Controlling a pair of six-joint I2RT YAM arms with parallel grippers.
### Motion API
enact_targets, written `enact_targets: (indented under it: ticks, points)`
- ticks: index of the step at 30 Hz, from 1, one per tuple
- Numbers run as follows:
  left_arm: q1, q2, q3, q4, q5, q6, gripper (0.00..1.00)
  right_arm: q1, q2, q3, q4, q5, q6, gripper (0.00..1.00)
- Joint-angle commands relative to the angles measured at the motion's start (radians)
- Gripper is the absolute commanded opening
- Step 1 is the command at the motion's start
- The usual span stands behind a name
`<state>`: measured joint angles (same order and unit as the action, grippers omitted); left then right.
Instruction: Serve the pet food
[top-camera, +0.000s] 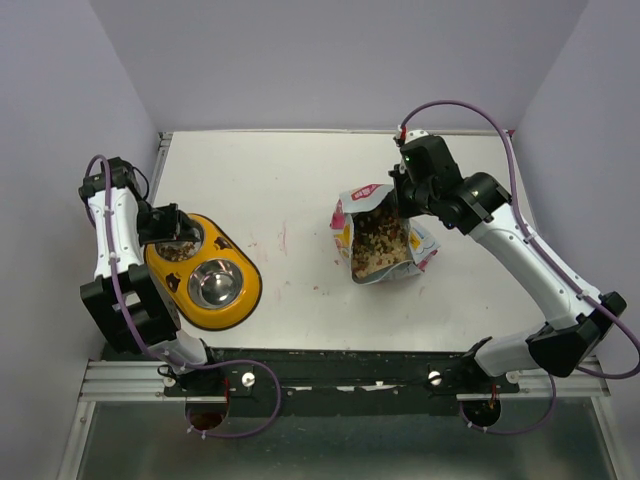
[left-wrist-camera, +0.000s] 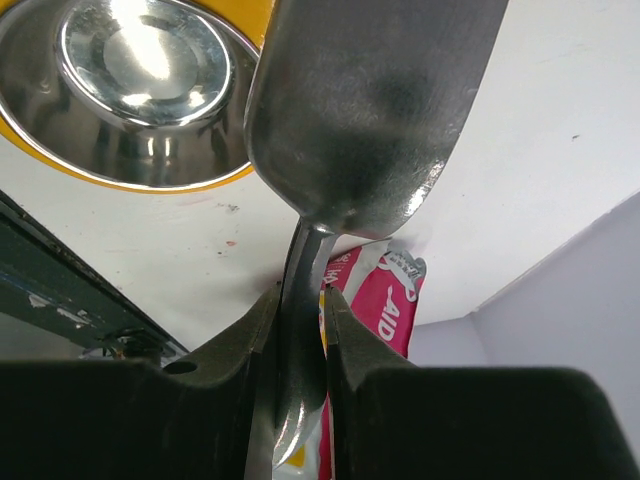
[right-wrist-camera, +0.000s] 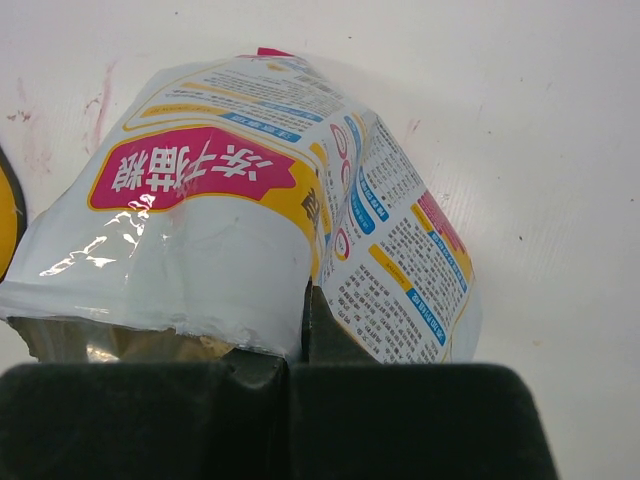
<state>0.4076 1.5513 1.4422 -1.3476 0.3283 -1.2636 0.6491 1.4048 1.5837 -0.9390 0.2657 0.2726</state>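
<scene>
The pet food bag (top-camera: 385, 240) lies open in the middle right of the table, with brown kibble (top-camera: 377, 247) showing in its mouth. My right gripper (top-camera: 403, 205) is shut on the bag's far rim. In the right wrist view the bag (right-wrist-camera: 250, 190) fills the frame, and the gripper (right-wrist-camera: 305, 300) pinches its torn edge. My left gripper (top-camera: 170, 228) is shut on the metal scoop's handle. It holds the scoop (left-wrist-camera: 370, 110) over the yellow feeder (top-camera: 245, 300). The feeder's far bowl holds kibble (top-camera: 180, 250). Its near steel bowl (top-camera: 215, 285) is empty and also shows in the left wrist view (left-wrist-camera: 140, 60).
The feeder's yellow rim (left-wrist-camera: 100, 172) and the bag (left-wrist-camera: 380, 300) in the distance show in the left wrist view. Faint reddish marks show on the white table between feeder and bag. Grey walls enclose the table on three sides.
</scene>
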Motion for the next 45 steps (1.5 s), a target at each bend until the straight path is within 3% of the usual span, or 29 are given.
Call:
enact_targets:
  ticks: [1, 6, 12, 19, 26, 33, 41, 45]
  points:
    - [-0.045, -0.049, 0.046, -0.139, 0.0, 0.052, 0.0, 0.006, 0.006, 0.058, -0.027, 0.024, 0.005, 0.01]
    - [-0.127, -0.167, 0.006, -0.056, 0.003, 0.079, 0.0, 0.007, 0.017, 0.084, -0.034, 0.026, 0.004, 0.01]
    - [-0.294, -0.362, -0.129, 0.288, 0.175, 0.13, 0.0, 0.007, 0.042, 0.125, -0.046, 0.03, 0.0, 0.01]
    - [-0.605, -0.503, -0.163, 0.623, 0.264, 0.19, 0.0, 0.007, 0.057, 0.173, -0.054, 0.04, 0.002, 0.01]
    - [-0.863, -0.568, -0.241, 0.797, 0.437, 0.251, 0.0, 0.007, 0.034, 0.151, -0.027, 0.069, -0.019, 0.01]
    - [-0.996, -0.639, -0.315, 0.743, 0.451, 0.224, 0.0, 0.009, 0.046, 0.185, -0.027, 0.122, -0.006, 0.01]
    - [-1.139, -0.482, -0.293, 0.732, 0.512, 0.11, 0.0, 0.007, 0.045, 0.216, 0.06, 0.05, 0.005, 0.01]
    - [-1.141, -0.41, -0.284, 0.566, 0.512, 0.112, 0.0, 0.007, 0.039, 0.228, 0.085, 0.04, 0.019, 0.01]
